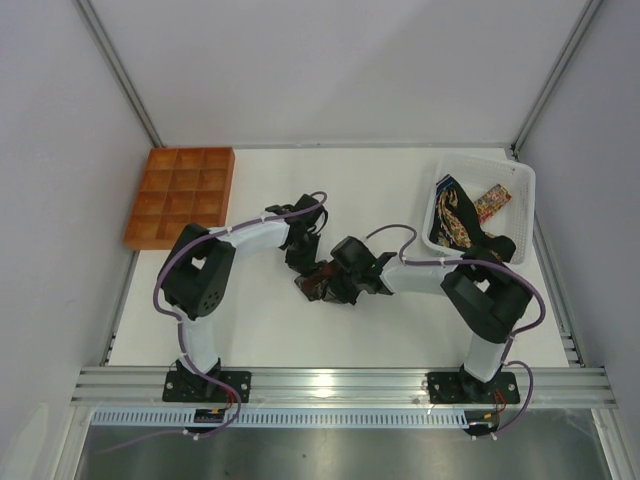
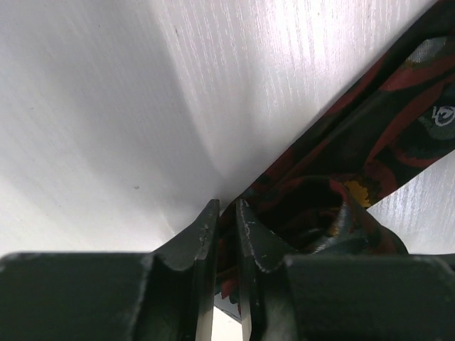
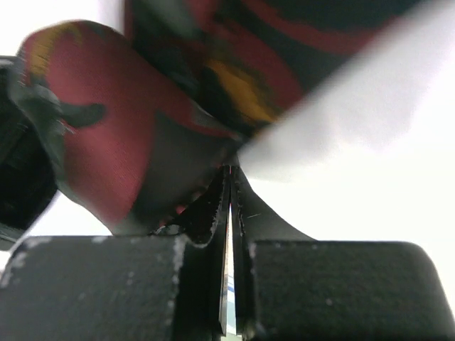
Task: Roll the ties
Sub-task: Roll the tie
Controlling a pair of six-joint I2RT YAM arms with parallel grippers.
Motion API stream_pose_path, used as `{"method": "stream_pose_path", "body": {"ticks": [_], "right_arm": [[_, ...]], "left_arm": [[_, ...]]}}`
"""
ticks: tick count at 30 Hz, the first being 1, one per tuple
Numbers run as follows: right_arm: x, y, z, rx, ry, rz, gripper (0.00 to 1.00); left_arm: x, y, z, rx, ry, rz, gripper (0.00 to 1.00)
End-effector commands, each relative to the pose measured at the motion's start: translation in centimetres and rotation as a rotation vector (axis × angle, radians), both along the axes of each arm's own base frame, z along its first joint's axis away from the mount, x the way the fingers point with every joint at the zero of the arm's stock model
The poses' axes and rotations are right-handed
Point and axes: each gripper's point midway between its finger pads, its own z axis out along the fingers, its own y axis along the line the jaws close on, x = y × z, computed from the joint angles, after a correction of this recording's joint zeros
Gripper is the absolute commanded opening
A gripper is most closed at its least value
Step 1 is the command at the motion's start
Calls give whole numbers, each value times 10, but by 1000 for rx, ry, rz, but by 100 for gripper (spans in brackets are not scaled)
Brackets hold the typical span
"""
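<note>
A dark tie [image 1: 313, 287] with maroon and gold print lies bunched at the middle of the white table, between my two grippers. In the left wrist view the tie [image 2: 370, 121] runs up to the right and curls into a loop beside my fingers. My left gripper [image 2: 226, 207] [image 1: 305, 262] is slightly open at a fold of it. In the right wrist view the tie [image 3: 106, 121] drapes over my left finger. My right gripper [image 3: 231, 172] [image 1: 335, 280] has its jaws pressed together with the fabric's edge pinched at the tips. More ties [image 1: 452, 215] lie in a basket.
A white basket [image 1: 525, 180] stands at the back right and holds the other ties. An orange compartment tray [image 1: 180, 195] sits at the back left. Grey walls close in the table on three sides, and a metal rail runs along the near edge.
</note>
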Motion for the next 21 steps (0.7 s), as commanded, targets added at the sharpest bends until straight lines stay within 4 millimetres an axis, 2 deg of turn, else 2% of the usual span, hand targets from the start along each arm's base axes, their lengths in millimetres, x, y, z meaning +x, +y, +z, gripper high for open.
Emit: {"method": "stream_pose_path", "body": {"ticks": [1, 5, 8, 14, 15, 17, 18, 21], "right_arm": [[-17, -36, -9, -124, 2, 23, 0], [-23, -48, 0, -148, -16, 54, 0], [-28, -45, 2, -112, -13, 54, 0], [-22, -24, -1, -73, -3, 58, 0], [-16, -16, 5, -57, -17, 56, 0], [-9, -5, 2, -54, -25, 62, 0], [0, 7, 12, -23, -45, 62, 0], [10, 17, 16, -23, -60, 58, 0]], "left_arm": [[9, 4, 19, 4, -41, -8, 20], [16, 11, 23, -4, -32, -3, 21], [15, 11, 25, -6, -28, -24, 20], [2, 14, 25, -16, 4, -31, 17], [0, 12, 27, -30, 13, -34, 15], [-5, 6, 26, -58, 21, -53, 11], [-7, 3, 27, -71, 22, -56, 11], [-12, -4, 33, -113, 28, -66, 6]]}}
